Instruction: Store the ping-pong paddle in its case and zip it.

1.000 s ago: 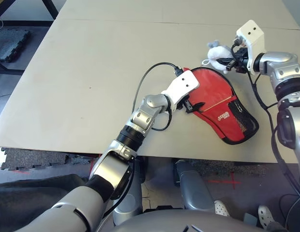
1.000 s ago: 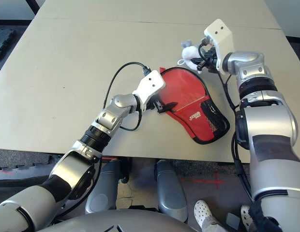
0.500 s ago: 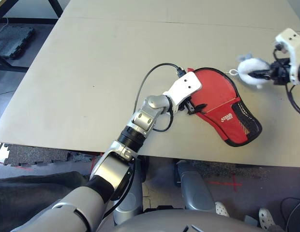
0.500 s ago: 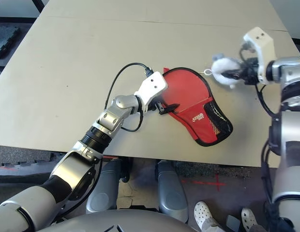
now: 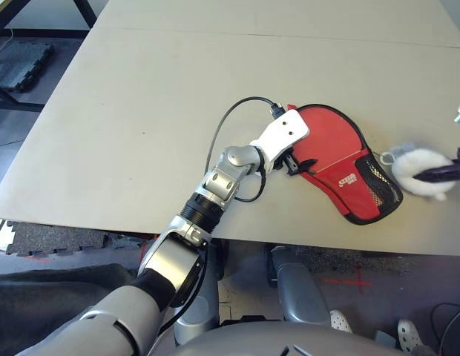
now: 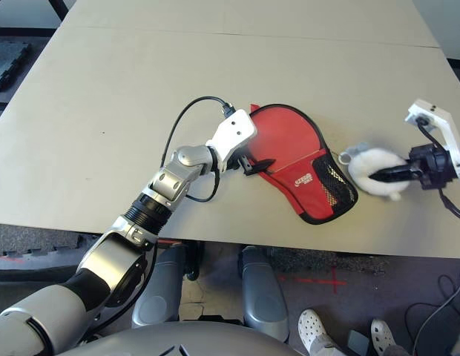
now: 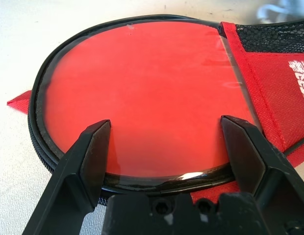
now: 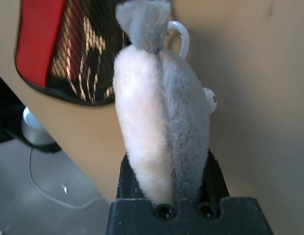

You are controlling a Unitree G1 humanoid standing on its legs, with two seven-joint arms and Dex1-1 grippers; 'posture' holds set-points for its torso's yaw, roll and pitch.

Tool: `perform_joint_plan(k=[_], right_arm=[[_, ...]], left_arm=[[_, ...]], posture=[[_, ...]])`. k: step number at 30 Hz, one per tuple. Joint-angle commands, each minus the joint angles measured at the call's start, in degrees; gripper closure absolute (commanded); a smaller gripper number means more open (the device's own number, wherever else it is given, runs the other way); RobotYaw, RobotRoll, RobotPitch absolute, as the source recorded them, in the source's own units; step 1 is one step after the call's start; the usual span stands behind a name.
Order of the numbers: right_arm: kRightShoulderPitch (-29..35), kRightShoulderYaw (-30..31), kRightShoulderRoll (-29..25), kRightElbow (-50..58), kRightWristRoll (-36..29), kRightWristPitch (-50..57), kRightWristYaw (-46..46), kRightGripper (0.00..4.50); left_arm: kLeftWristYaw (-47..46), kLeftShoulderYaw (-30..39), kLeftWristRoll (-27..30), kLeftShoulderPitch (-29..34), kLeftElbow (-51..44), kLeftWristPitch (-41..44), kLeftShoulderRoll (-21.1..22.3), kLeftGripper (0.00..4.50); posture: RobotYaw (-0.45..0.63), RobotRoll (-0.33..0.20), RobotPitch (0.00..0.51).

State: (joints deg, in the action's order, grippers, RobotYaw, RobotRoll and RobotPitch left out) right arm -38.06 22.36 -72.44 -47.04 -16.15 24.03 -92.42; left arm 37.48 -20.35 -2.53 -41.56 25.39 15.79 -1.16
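1. Looking down, I see the case point(image 5: 341, 174) lying flat on the bench point(image 5: 141, 111), near its front edge.
2. The ping-pong paddle point(image 7: 142, 103) sits inside the case, its red face showing.
3. My left gripper point(image 7: 166, 147) is spread wide around the round end, not squeezing.
4. My right gripper point(image 8: 166, 196) is pinching a white fluffy plush toy point(image 6: 372, 170), just beside the mesh end.
5. I think the case is soft and floppy and the paddle stiff and light, so I would hold the black rim.
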Motion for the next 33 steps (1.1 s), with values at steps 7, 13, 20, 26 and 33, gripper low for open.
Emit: perform_joint_plan(k=[7,13,20,26,33], right_arm=[[8.9,6.4,-8.2,7.7,-7.9,0.1,-0.1,4.12],[5.5,2.0,-5.2,3.7,-6.6,2.1,-0.1,3.15],[0.2,-2.8,-5.6,-4.4,-11.2,2.8,-0.1,0.56],[-9.7,-14.7,0.7,-18.4,-8.5,-0.2,4.1,0.05],[-10.3,-33.6,9.2,-24.4,-10.7,-17.3,29.7,0.05]], left_arm=[[0.6,-1.7,-1.2,2.3,4.8,2.2,0.3,0.0],[0.9,-1.2,-0.9,1.8,4.3,2.0,0.5,0.0],[3.9,4.1,4.7,1.2,-9.7,10.3,5.0,0.0],[5.7,13.8,14.8,-1.1,-26.3,24.3,12.2,0.0],[-4.3,30.0,16.5,-2.1,-19.2,20.6,20.8,0.0]], posture=[[-0.1,0.0,0.282],[-0.1,0.0,0.271],[-0.11,0.0,0.247],[-0.1,0.0,0.236],[-0.06,0.0,0.232]])
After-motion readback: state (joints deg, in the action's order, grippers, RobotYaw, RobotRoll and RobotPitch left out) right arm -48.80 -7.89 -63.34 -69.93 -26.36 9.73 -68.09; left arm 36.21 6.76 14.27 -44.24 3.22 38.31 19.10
